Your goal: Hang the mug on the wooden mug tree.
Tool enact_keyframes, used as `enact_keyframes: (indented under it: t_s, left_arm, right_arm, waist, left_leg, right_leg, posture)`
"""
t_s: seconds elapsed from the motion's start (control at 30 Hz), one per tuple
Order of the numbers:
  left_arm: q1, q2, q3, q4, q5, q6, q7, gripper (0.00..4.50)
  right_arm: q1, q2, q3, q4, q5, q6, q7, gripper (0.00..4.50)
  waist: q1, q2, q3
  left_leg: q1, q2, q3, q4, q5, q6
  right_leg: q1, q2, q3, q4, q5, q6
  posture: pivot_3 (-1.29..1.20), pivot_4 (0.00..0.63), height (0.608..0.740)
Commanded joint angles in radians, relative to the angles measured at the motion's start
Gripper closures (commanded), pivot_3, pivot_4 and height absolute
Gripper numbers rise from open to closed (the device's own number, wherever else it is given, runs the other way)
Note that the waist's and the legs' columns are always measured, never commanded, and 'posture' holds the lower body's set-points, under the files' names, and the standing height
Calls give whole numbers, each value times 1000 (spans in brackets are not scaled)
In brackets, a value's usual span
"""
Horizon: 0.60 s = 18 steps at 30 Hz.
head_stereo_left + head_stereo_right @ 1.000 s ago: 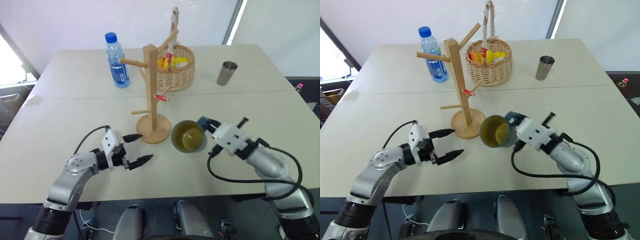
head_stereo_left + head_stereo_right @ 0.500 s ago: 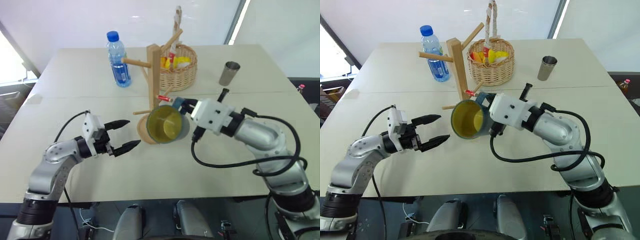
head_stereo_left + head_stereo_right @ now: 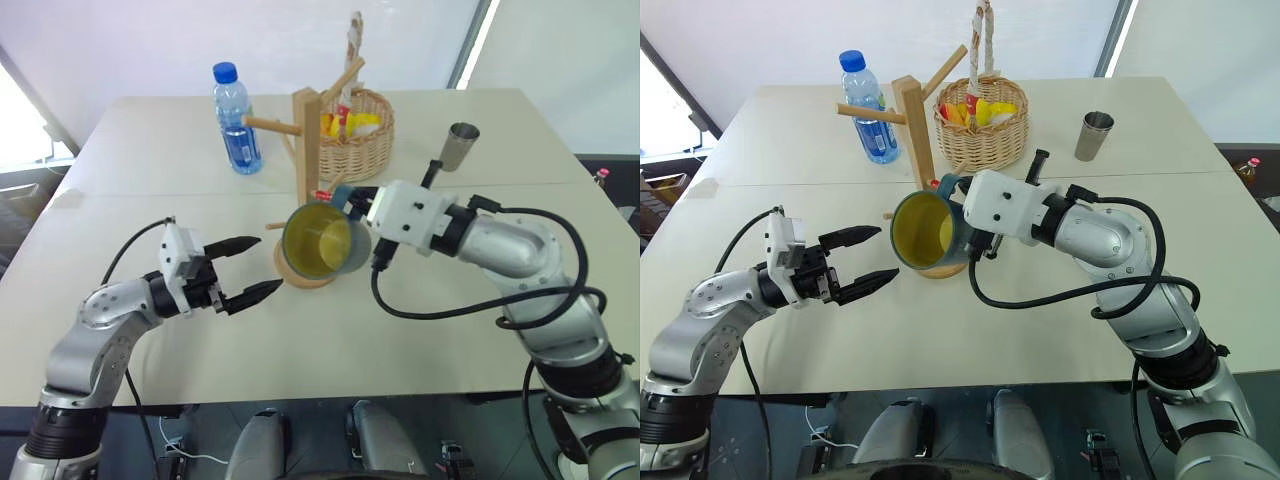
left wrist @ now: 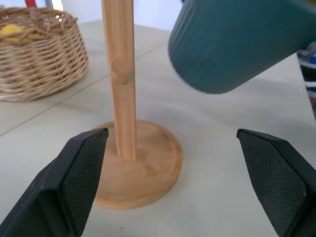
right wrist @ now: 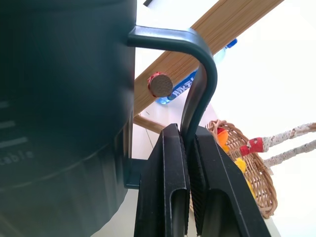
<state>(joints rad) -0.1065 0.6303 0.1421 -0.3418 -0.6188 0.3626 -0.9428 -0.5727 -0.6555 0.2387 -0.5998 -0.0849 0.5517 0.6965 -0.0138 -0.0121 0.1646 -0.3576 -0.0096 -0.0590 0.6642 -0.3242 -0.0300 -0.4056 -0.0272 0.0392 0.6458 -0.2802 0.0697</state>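
My right gripper is shut on the loop handle of the dusty-blue mug. It holds the mug off the table, tipped on its side, with the yellow-green inside facing me. The mug hangs in front of the wooden mug tree, above its round base. In the right wrist view a red-tipped peg end shows through the handle's loop; I cannot tell if it is inside. My left gripper is open and empty, level, to the left of the base, pointing at it.
A water bottle stands behind the tree to the left. A wicker basket with yellow items sits just behind the tree. A steel tumbler stands at the back right. The tree's pegs stick out to both sides.
The right gripper lifted the mug higher and carried it left to the post. The left gripper rose a little.
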Motion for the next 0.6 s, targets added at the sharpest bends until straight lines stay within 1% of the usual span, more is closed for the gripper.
enact_keyframes:
  t_s: [0.03,0.27,0.47,0.57,0.6]
  left_arm:
    - [6,13,41,-65,-61,25,1,0]
    - [-11,5,84,-96,-140,69,37,0]
    - [-19,8,83,-94,-145,74,46,0]
    - [-21,8,79,-90,-136,68,50,0]
    - [-22,8,79,-88,-135,67,51,0]
  right_arm:
    - [-50,19,7,14,-20,-13,-12,4481]
    - [-83,46,42,80,-54,-15,-16,4481]
    - [-92,67,48,103,-68,-33,-19,4481]
    - [-97,70,37,109,-75,-54,-26,3592]
    - [-98,68,34,109,-79,-62,-26,3106]
  waist:
    - [-1,0,0]
    - [1,0,0]
    - [0,0,0]
    - [0,0,0]
    - [0,0,0]
  left_leg:
    - [0,0,0,0,0,0]
    - [0,0,0,0,0,0]
    - [0,0,0,0,0,0]
    - [0,0,0,0,0,0]
    - [0,0,0,0,0,0]
  right_leg:
    - [0,0,0,0,0,0]
    - [0,0,0,0,0,0]
    - [0,0,0,0,0,0]
    - [0,0,0,0,0,0]
    - [0,0,0,0,0,0]
  posture:
    - [0,150,740]
    - [0,150,740]
    - [0,150,740]
    - [0,150,740]
    - [0,150,740]
